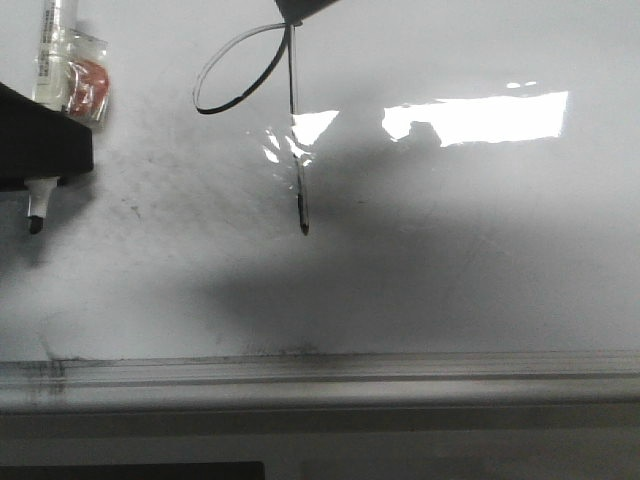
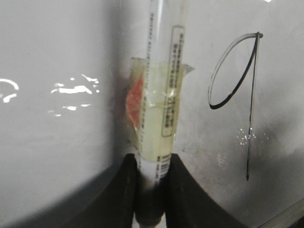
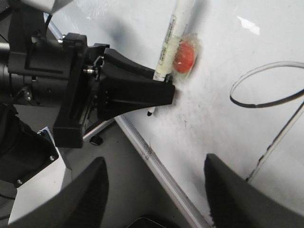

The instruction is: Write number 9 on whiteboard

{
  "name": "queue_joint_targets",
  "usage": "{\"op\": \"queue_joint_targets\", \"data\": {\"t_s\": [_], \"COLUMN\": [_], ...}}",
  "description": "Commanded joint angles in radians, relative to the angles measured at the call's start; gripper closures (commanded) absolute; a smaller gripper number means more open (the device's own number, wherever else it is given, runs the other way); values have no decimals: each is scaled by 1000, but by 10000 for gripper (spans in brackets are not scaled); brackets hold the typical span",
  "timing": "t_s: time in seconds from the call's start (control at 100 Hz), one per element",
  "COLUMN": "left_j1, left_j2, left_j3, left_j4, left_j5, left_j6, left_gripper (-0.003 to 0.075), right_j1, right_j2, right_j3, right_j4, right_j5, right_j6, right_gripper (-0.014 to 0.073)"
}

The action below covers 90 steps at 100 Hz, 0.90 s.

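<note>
Black left hand [image 2: 151, 190], fingers [image 2: 124, 190] clamped on a white marker [image 2: 164, 85], barrel squeezed between both pads. Wrapped around the barrel: clear tape over an orange patch [image 2: 135, 102]. Seen from the front, same left hand [image 1: 40, 150] at the left edge, marker [image 1: 38, 208] tip poking out below it, close over the whiteboard [image 1: 480, 250]; contact with the board not clear. Seen from the right wrist, left hand [image 3: 142, 92] gripping the marker [image 3: 173, 40] beside the board's metal rail [image 3: 156, 166].

Right hand [image 3: 154, 190] with dark fingers [image 3: 85, 190] spread wide apart, holding nothing, hanging over the lower board edge.

Drawn on the whiteboard [image 2: 57, 142], well to the side of the marker: number 9 [image 2: 235, 80] in thin black line, slanted loop joined to a long straight stem. In the front view, number 9 [image 1: 240, 75] near the top centre, stem running down through glare [image 1: 480, 118] to end in shadow. Faint grey smudges across the surface, silver-grey rail [image 1: 320, 375] along the near edge.
</note>
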Motion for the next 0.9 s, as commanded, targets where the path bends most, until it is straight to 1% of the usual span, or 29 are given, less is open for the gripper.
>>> {"op": "queue_joint_targets", "data": {"t_s": [0.0, 0.24, 0.4, 0.47, 0.48, 0.49, 0.59, 0.89], "left_j1": [7, 7, 7, 7, 7, 7, 7, 7], "left_j2": [9, 9, 9, 9, 9, 9, 9, -18], "left_j3": [-24, -24, -24, -24, -24, -24, -24, -24], "left_j4": [-11, -13, -41, -69, -69, -69, -69, -88], "left_j5": [-23, -14, 5, 25, 30, 32, 57, 51], "left_j6": [-7, -7, -9, -9, -9, -9, -11, -11], "left_gripper": [741, 741, 731, 677, 652, 652, 533, 307], "right_j1": [-3, -3, -3, -3, -3, -3, -3, -3], "right_j2": [-25, -25, -25, -25, -25, -25, -25, -25], "right_j3": [-35, -35, -35, -35, -35, -35, -35, -35], "right_j4": [3, 3, 3, 3, 3, 3, 3, 3], "right_j5": [-60, -53, -49, -49, -49, -49, -49, -43], "right_j6": [-6, -6, -6, -6, -6, -6, -6, -6], "right_gripper": [222, 232, 232, 232, 232, 232, 232, 232]}}
